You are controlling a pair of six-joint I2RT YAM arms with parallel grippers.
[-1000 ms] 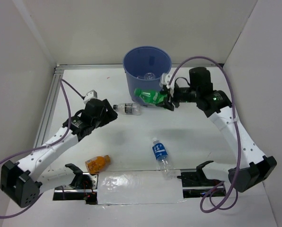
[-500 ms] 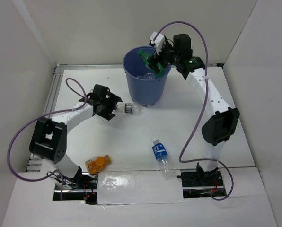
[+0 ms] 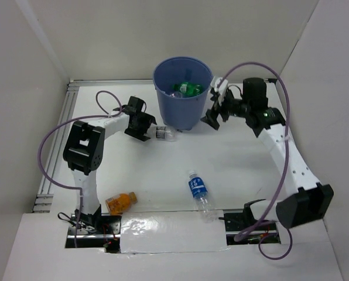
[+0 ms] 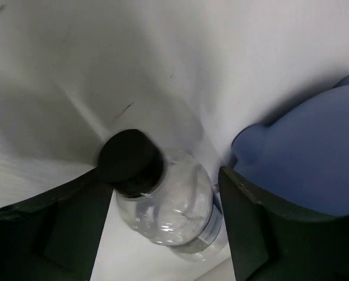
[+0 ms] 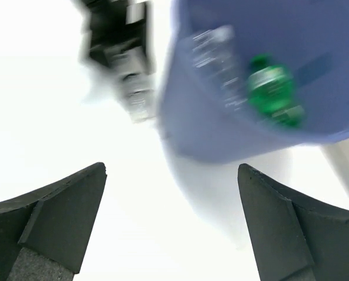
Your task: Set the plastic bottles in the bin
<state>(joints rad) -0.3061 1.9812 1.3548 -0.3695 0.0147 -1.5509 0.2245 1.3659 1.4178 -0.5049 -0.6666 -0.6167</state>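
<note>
Your left gripper [image 4: 166, 184] straddles the clear bottle [image 4: 174, 213], jaws spread to pinch it — right gripper [image 5: 171, 172] spread, empty, beside the bin [image 3: 180, 111].

Motion blur smears the bin [image 5: 221, 117] and green bottle [image 5: 271, 88].

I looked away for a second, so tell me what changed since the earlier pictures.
The right gripper carried the green bottle up over the bin, let it drop in and pulled back open to the bin's right. The left gripper moved in and now straddles the clear bottle, open. The orange bottle and blue-labelled bottle stayed put.
</note>
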